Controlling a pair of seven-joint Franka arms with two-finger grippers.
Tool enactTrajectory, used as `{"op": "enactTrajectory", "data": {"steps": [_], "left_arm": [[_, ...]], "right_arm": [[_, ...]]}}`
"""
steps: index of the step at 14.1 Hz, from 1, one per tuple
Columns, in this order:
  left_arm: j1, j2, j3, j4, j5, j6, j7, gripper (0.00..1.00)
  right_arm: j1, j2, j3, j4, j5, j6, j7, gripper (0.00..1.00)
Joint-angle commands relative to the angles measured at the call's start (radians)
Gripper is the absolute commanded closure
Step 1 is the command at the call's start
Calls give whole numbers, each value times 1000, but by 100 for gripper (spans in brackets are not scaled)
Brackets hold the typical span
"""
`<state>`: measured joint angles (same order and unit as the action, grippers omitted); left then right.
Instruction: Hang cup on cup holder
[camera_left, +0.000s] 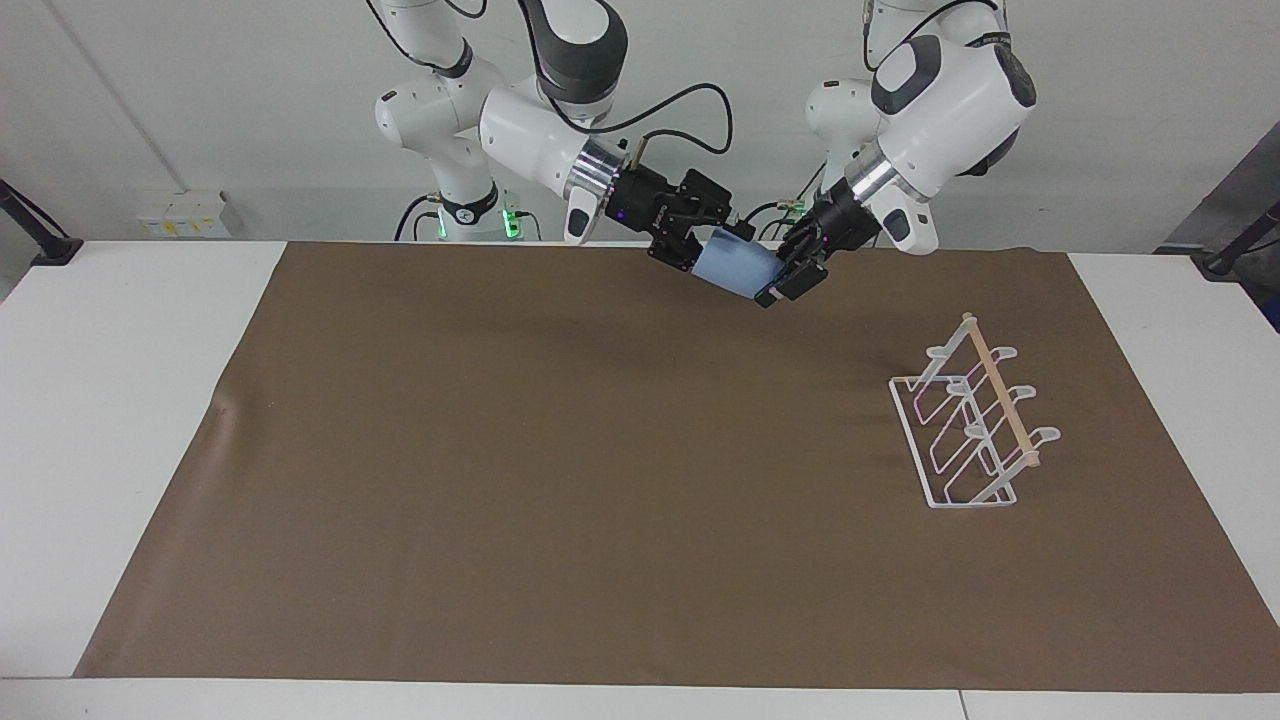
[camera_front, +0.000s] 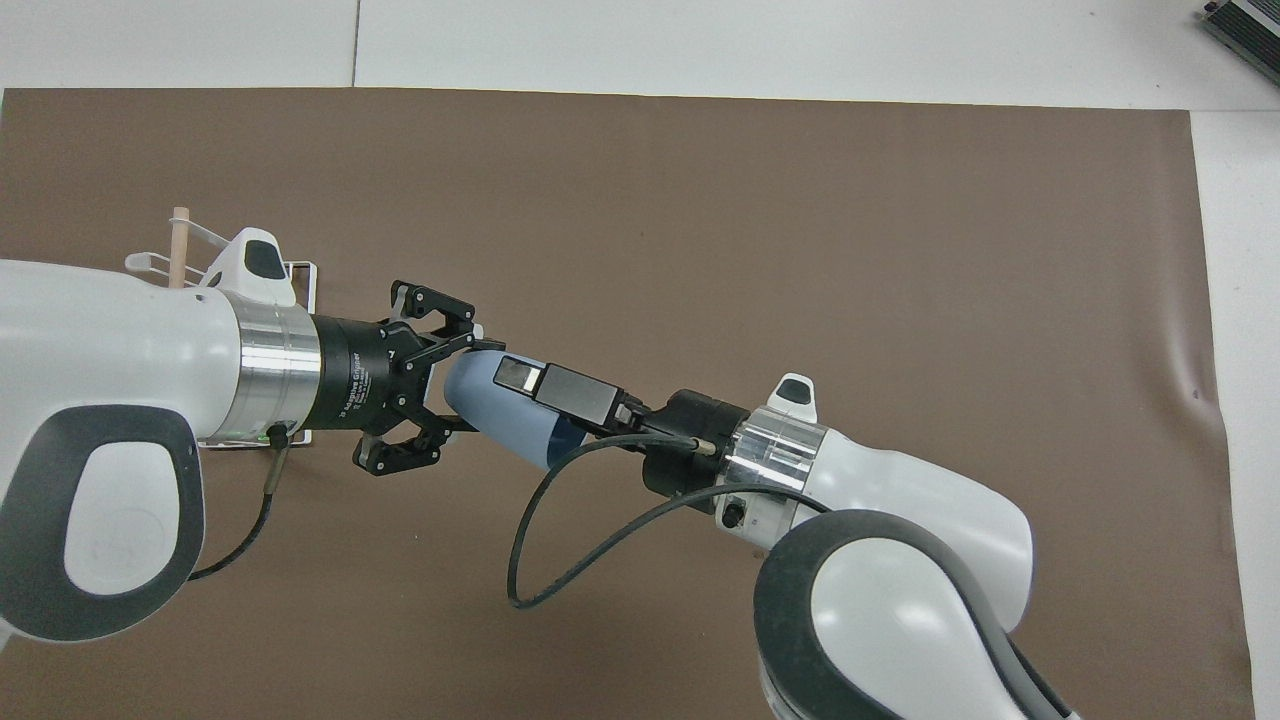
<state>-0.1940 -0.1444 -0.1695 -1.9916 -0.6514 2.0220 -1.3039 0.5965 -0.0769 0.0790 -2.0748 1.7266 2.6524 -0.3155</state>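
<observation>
Light-blue cup (camera_left: 735, 268) hung in the air between the two arms, lying tilted on its side over the strip of the brown mat (camera_left: 560, 480) closest to the robots, near the middle of the surface (camera_left: 100, 400) and touching nothing beneath it. Its narrow closed end pointed toward the left arm and its open rim toward the right arm. The left pincer (camera_front: 458, 386) was pinching the cup at that narrow end, its fingertips pressed in on it while the outer links splayed out to both sides. The right pincer (camera_left: 715, 248) was at the rim end with its fingers spread; seen from overhead, one finger lay along the top of the cup's wall, and the facing view showed the other down by the lower side of the rim, so the grip on the cup belonged to the left pincer alone. Farther from the robots, and toward the left arm's end of the surface, the cup holder (camera_left: 975, 420) stood on the mat, well apart from the cup: a white wire rack whose looped prongs slanted upward, with a pale wooden dowel (camera_left: 1000, 390) running along its top. Farther out, the mat lay flat across the white surface.
</observation>
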Motion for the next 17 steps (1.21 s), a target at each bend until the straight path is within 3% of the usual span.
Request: {"op": "enactTrajectory", "data": {"steps": [1,4,10,13,17], "left_arm": [[-2,2,11,13,7,-22,-2,100],[-1,5,19,17,68,-22,-3,100],[39,2,25,42,261,-25,20,100],[71,14,25,74,411,-17,66,100],[113,26,25,74,648,39,149,100]], "right_arm": [[-1,-3,7,-5,8,18,9,0],[-3,0,7,-5,-60,18,7,0],[-40,23,4,-4,-468,-12,-13,0],[-130,34,4,19,-764,-171,-85,0],[-247,60,4,134,-1150,-443,-148,0]]}}
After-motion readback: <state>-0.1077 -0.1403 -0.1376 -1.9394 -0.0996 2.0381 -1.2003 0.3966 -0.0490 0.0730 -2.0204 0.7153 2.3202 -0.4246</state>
